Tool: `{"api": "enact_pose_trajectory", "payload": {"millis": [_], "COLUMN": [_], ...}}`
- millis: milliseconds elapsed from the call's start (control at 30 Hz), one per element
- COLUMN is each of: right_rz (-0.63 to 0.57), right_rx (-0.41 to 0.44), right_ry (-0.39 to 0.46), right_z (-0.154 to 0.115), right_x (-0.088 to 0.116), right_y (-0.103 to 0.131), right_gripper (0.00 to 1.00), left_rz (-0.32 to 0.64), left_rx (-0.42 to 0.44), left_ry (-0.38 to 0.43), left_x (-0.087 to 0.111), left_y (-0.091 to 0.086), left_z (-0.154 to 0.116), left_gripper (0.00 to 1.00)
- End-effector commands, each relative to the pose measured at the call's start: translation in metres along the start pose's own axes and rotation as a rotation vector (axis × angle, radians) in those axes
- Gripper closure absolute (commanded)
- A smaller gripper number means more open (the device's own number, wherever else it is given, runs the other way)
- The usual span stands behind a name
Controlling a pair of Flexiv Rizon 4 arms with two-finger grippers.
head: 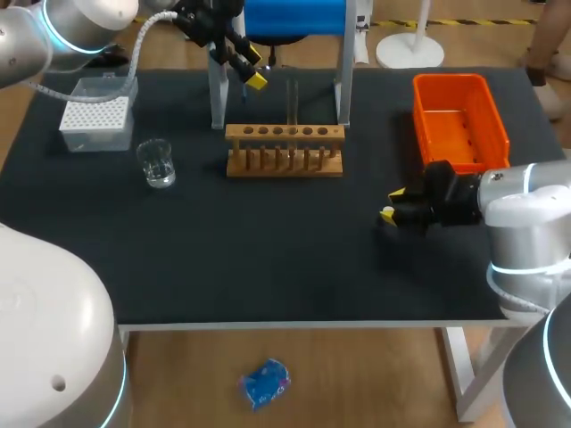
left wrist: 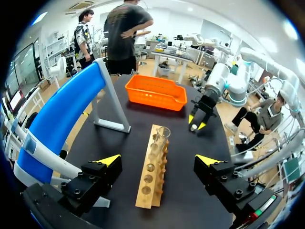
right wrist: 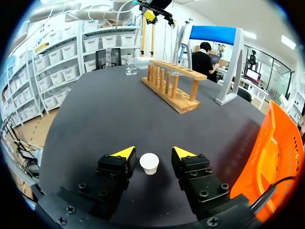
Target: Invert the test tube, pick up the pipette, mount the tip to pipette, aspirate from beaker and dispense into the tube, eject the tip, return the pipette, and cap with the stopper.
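Head view
- Table (head: 268,259): we see a dark mat covering the top.
- Rack (head: 284,152): wooden, at the middle back of the table.
- Test tube (head: 292,102): clear, standing upright in the rack and rising well above it.
- Left gripper (head: 252,67): up over the back of the table, just left of the test tube's top and apart from it. From here we cannot tell how wide its fingers stand.
- Blue stand (head: 294,18): behind the rack, one leg on each side of it.
- Beaker (head: 157,163): small and clear, left of the rack.
- Tip box (head: 95,116): behind the beaker, near the left back corner.
- Orange bin (head: 459,120): at the right back.
- Right gripper (head: 390,205): low over the mat, in front of the bin.

Left wrist view
- Left gripper (left wrist: 158,160): fingers spread wide with nothing in them.
- Rack (left wrist: 151,179): below us, running between the two fingers.
- Test tube (left wrist: 161,137): upright in the rack, ahead of the fingers.
- Right gripper (left wrist: 198,121): beyond the rack, beside the orange bin (left wrist: 155,93).
- Stopper (left wrist: 193,127): a white spot at the tips of the right gripper.

Right wrist view
- Right gripper (right wrist: 153,153): fingers moderately apart and gripping nothing.
- Stopper (right wrist: 149,163): white, on the mat between the fingers, with a gap on each side.
- Rack (right wrist: 174,86): ahead, with the beaker (right wrist: 129,67) and tip box (right wrist: 143,61) farther off.
- Left gripper (right wrist: 157,12): high above the rack's far end.
- Print: none that we can make out.
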State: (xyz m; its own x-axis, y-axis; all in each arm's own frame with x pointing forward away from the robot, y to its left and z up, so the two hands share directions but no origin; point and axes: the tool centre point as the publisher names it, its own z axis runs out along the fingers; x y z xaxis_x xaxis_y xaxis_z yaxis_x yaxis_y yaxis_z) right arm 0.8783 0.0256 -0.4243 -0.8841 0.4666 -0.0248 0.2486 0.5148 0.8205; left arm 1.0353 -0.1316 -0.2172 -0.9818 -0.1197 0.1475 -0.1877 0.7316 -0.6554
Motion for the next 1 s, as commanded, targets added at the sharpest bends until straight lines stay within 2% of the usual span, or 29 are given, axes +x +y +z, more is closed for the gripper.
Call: {"api": "enact_pose_trajectory", "payload": {"millis": [33, 200, 367, 733, 833, 900, 1000], "right_rz": [0.0, 0.001, 0.006, 0.008, 0.007, 0.009, 0.008], "right_rx": [0.001, 0.004, 0.007, 0.001, 0.0, 0.0, -0.001], "right_ry": [-0.005, -0.004, -0.003, 0.001, 0.002, 0.001, 0.0], "right_z": [0.003, 0.0048, 0.0058, 0.0081, 0.008, 0.0078, 0.007], "right_x": [0.0, -0.0003, -0.0001, 0.001, 0.0023, 0.002, 0.0019], "right_y": [-0.0008, -0.002, -0.0037, -0.0031, -0.0023, -0.002, -0.0016], "right_gripper": [0.53, 0.54, 0.61, 0.62, 0.68, 0.69, 0.77], "left_rz": [-0.002, -0.002, -0.002, -0.002, -0.002, -0.002, -0.002], "left_rx": [-0.006, -0.006, -0.006, -0.006, -0.006, -0.006, -0.006], "left_ry": [0.003, 0.003, 0.003, 0.003, 0.003, 0.003, 0.003], "left_x": [-0.0003, -0.0003, -0.0003, -0.0003, -0.0003, -0.0003, -0.0003], "left_y": [-0.0008, -0.0008, -0.0008, -0.0008, -0.0008, -0.0008, -0.0008], "left_z": [-0.0017, -0.0017, -0.0017, -0.0017, -0.0017, -0.0017, -0.0017], "left_gripper": [0.0, 0.0, 0.0, 0.0, 0.0, 0.0, 0.0]}}
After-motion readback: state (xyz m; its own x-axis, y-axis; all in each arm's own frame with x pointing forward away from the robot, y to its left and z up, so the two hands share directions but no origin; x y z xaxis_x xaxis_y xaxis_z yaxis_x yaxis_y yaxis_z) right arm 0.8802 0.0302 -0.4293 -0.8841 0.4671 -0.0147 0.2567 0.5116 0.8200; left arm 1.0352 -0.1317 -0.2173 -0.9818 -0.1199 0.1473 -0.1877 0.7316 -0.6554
